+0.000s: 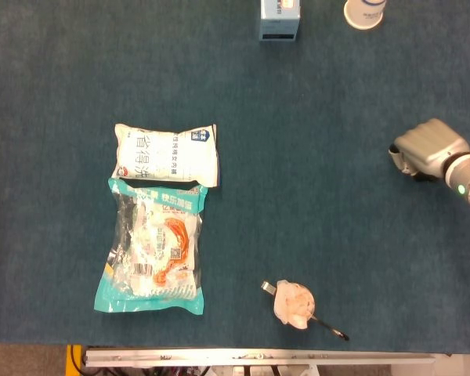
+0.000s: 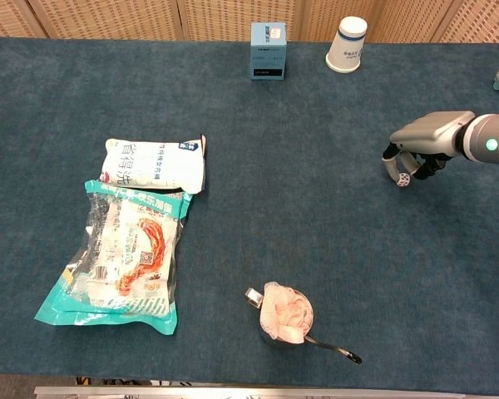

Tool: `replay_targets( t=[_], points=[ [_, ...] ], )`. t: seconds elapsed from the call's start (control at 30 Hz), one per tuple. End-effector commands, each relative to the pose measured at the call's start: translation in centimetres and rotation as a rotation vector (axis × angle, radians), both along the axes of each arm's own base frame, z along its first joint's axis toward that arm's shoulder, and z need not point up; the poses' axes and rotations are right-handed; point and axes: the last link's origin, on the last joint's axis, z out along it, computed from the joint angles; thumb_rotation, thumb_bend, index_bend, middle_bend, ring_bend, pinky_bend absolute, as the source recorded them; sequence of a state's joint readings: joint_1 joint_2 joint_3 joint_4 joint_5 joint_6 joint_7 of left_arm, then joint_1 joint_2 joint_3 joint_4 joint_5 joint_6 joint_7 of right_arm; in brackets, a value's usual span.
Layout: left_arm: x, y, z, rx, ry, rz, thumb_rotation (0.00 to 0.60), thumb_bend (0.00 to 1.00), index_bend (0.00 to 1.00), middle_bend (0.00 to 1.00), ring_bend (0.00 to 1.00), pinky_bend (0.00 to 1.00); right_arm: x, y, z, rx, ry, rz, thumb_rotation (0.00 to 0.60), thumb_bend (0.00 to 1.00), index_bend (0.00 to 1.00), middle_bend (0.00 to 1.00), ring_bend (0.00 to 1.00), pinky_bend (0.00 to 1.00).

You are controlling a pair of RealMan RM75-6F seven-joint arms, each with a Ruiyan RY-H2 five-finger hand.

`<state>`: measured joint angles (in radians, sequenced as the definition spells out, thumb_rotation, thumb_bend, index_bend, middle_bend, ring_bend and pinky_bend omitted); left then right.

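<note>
The right hand (image 2: 412,150) enters from the right edge on a grey forearm bearing a lit green indicator. It hovers palm-down above the table (image 2: 316,208), with its fingers (image 2: 399,170) curled in under the palm and nothing held. The left hand is outside both views. The nearest item is a small metal cup (image 2: 284,317) with a thin dark handle, filled with pale pink, crumpled material; it stands near the front edge, well apart from the hand. At left lie two soft plastic pouches: a white pillow-shaped bag (image 2: 154,164) with printed lettering, and touching its near side a teal-edged transparent bag (image 2: 125,258) showing orange contents. At the far edge stand a blue box (image 2: 268,51) and an inverted white paper cup (image 2: 348,44). The table surface is dark blue, felt-like fabric.
</note>
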<state>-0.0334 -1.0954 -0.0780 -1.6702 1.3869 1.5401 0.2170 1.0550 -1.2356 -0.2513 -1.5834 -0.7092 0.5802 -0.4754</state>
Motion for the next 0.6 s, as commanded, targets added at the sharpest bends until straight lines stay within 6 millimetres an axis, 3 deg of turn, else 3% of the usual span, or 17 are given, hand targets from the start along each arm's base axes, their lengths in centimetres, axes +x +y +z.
replay_targets(
  t=[0.03,0.6],
  points=[
    [0.0,0.0,0.0,0.0,0.001,0.002,0.6,0.26,0.44,0.32,0.2,0.35,-0.2,0.0,0.1,-0.004,0.002,-0.003,0.6,1.0,0.44,1.0,1.0,1.0],
    [-0.2,0.1,0.0,0.0,0.006,0.01,0.6,0.26,0.44,0.32,0.2,0.35,-1.5,0.9,2.0,-0.039,0.023,-0.027,0.6,1.0,0.44,1.0,1.0,1.0]
  ],
)
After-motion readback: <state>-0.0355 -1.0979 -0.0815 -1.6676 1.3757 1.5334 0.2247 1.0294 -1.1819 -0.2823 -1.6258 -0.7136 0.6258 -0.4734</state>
